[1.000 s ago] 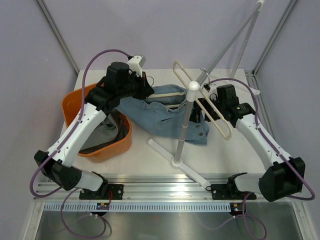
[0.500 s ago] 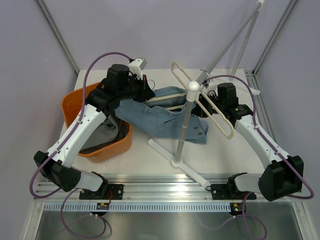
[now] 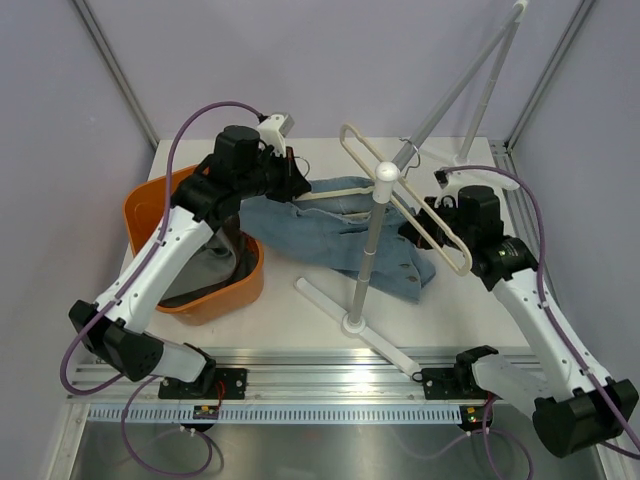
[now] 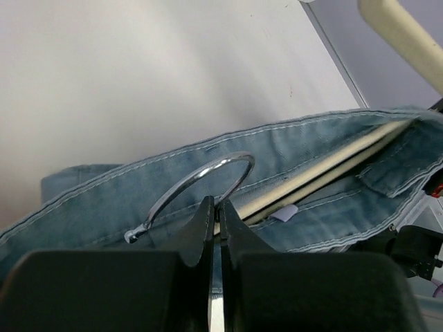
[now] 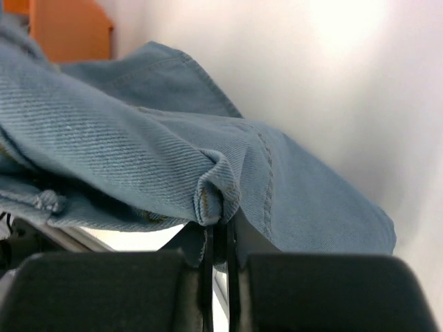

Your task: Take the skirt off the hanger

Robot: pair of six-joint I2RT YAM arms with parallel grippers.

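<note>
The blue denim skirt is held up above the middle of the table. A cream hanger bar still sits inside its waistband. In the left wrist view, my left gripper is shut on the hanger's metal hook, with the cream hanger bar and the skirt's waistband just beyond. From above, the left gripper is at the skirt's left end. My right gripper is shut on a bunched fold of the skirt. It holds the skirt's right end in the top view.
A white clothes rack has its pole and foot in front of the skirt. A second cream hanger hangs from it over the skirt's right part. An orange basket holding grey cloth stands at the left.
My right gripper has shut on the skirt's right end and moved up a little. The left gripper keeps hold of the hook, almost still.
</note>
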